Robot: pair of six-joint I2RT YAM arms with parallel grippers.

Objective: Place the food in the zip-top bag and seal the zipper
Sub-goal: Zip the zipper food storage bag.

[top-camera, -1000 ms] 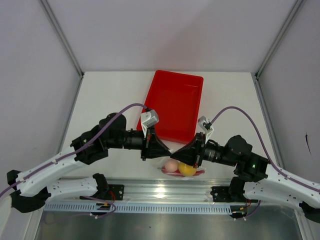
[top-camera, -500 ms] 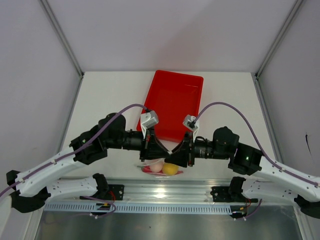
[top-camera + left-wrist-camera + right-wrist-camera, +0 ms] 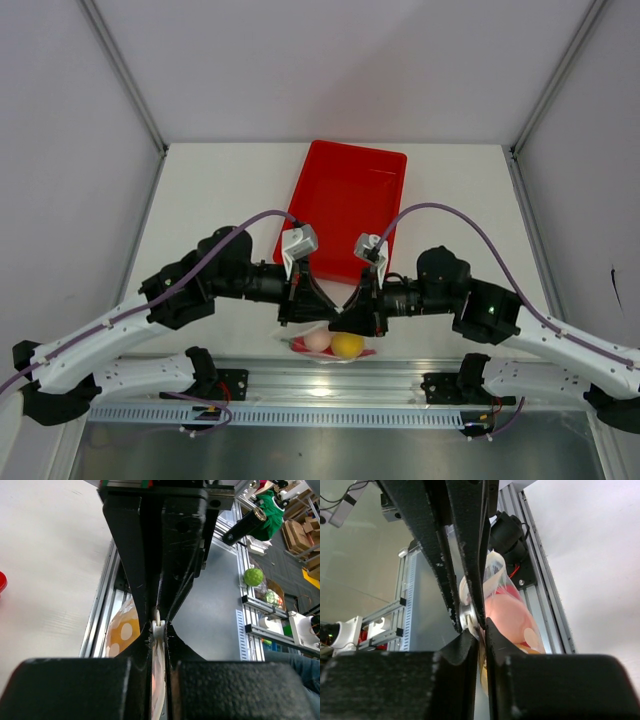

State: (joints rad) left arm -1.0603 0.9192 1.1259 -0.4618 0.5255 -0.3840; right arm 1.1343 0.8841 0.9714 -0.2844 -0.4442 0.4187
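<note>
The zip-top bag [image 3: 335, 345] hangs at the table's near edge, over the rail. Inside it lie the pale pink ball [image 3: 317, 341], the yellow fruit [image 3: 347, 345] and a strip of red chili [image 3: 370, 351]. My left gripper [image 3: 318, 306] is shut on the bag's top strip, the zipper [image 3: 159, 628], and the spotted yellow fruit [image 3: 121, 632] shows beside its jaws. My right gripper [image 3: 352, 310] faces it tip to tip. The jaws of my right gripper [image 3: 481, 630] pinch the same clear edge, with the pink ball [image 3: 509, 615] just beyond them.
The red tray [image 3: 350, 205] lies on the white table [image 3: 220, 190] behind both grippers. An aluminium rail [image 3: 330, 378] runs along the near edge under the bag. Grey walls close in both sides.
My right gripper has turned and moved a little left, still tip to tip with the left gripper. The bag with its food has shifted a little left. The left arm has held still.
</note>
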